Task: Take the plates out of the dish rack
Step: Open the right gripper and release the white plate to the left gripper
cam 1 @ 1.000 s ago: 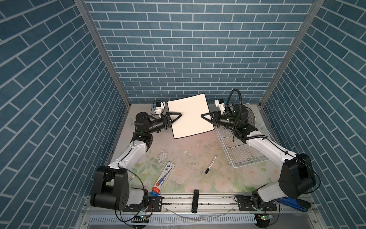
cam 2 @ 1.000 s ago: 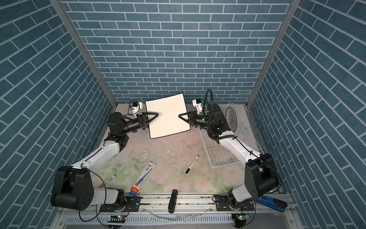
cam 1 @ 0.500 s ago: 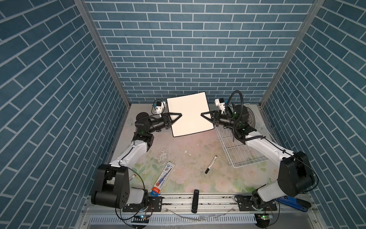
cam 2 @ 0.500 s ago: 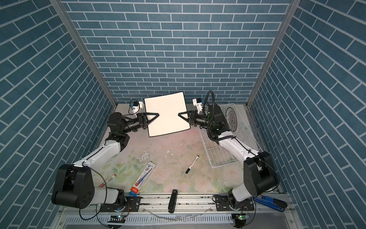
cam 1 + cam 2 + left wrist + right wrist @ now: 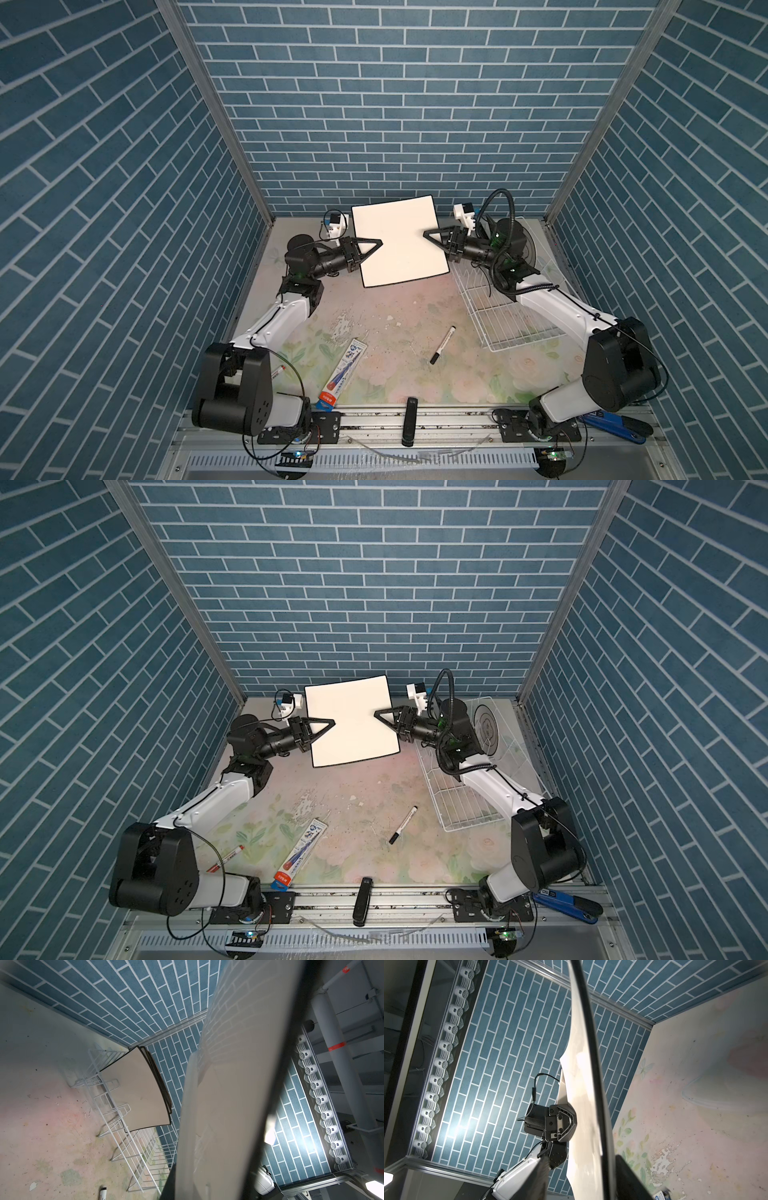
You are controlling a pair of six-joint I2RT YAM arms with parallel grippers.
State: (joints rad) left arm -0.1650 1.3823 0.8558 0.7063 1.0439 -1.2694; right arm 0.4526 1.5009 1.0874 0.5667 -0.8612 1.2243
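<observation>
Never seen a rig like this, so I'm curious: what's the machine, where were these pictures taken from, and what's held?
Two white-and-black robot arms work at a flowered table. Two pictures look down from overhead; two come from wrist cameras. Between them hangs a white square plate with a black rim. The left gripper clamps one edge; the right gripper sits at the opposite edge, jaws apart. The white wire dish rack holds more plates. A black marker and a blue-and-white packet lie on the table.
</observation>
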